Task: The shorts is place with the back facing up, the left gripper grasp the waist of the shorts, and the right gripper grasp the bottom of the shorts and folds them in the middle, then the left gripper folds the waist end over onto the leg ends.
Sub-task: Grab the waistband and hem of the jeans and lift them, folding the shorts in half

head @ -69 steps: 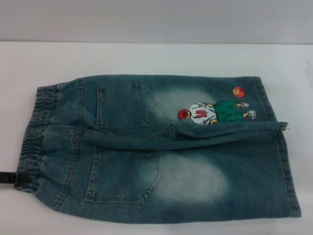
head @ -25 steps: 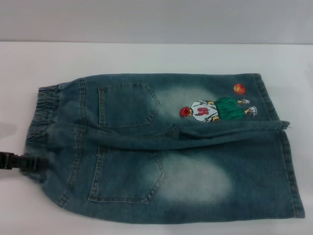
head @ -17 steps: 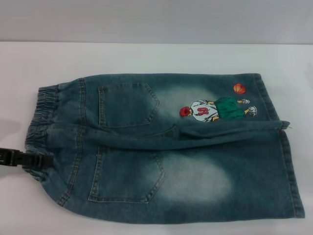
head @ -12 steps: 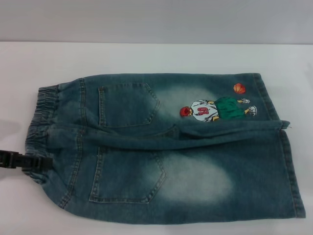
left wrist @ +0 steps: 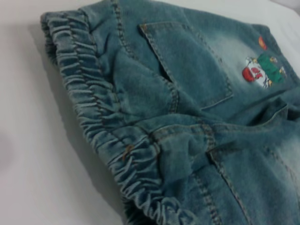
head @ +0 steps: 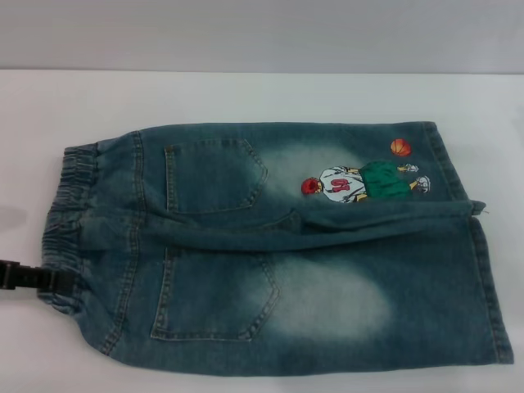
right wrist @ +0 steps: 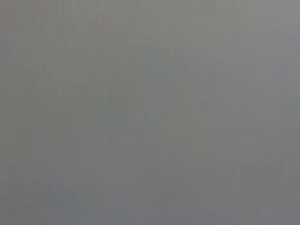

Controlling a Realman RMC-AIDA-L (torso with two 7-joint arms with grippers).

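The blue denim shorts (head: 311, 270) lie flat on the white table, back up, both patch pockets showing. The puckered waist end (head: 70, 188) is on the left and the bottom of the shorts (head: 485, 278) on the right. The cartoon print (head: 360, 182) is on the far leg. My left gripper (head: 59, 282) reaches in from the left edge; its tips are buried in the near part of the waistband, which bunches around them. The left wrist view shows the waistband (left wrist: 108, 136) close up, with no fingers. The right gripper is out of view; its wrist view shows only plain grey.
The white table (head: 246, 94) runs around the shorts, with a grey wall (head: 262, 33) behind its far edge. The near leg's hem reaches almost to the bottom right of the head view.
The left gripper first moved in to the waistband and bunched its near corner to the right. In the last half second it shifted slightly toward me and left, the waistband following.
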